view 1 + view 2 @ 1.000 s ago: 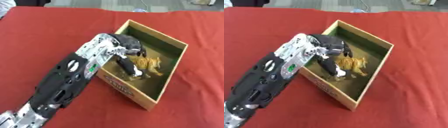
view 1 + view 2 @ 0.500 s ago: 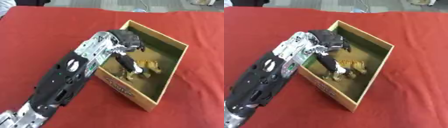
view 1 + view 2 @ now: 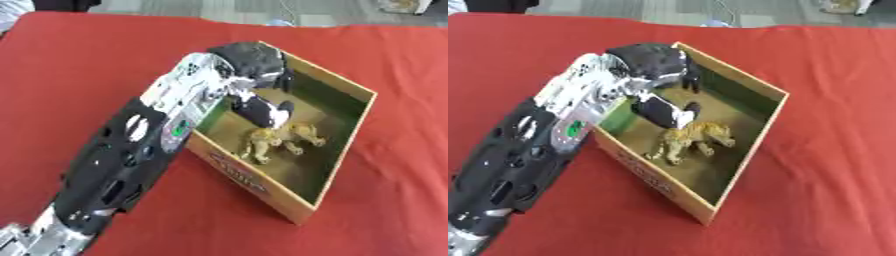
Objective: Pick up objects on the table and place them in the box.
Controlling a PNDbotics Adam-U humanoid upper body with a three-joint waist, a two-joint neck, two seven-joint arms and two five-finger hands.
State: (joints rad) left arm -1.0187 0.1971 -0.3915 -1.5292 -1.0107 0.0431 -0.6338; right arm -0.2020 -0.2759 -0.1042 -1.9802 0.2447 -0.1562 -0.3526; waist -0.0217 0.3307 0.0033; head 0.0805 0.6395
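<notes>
We see our left hand (image 3: 254, 62) over the box (image 3: 343, 145), fingers curled, empty; the tiger (image 3: 282, 139) lies inside.

Illegible red print on box (image 3: 234, 172) front.

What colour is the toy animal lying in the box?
Tan tiger.
</notes>
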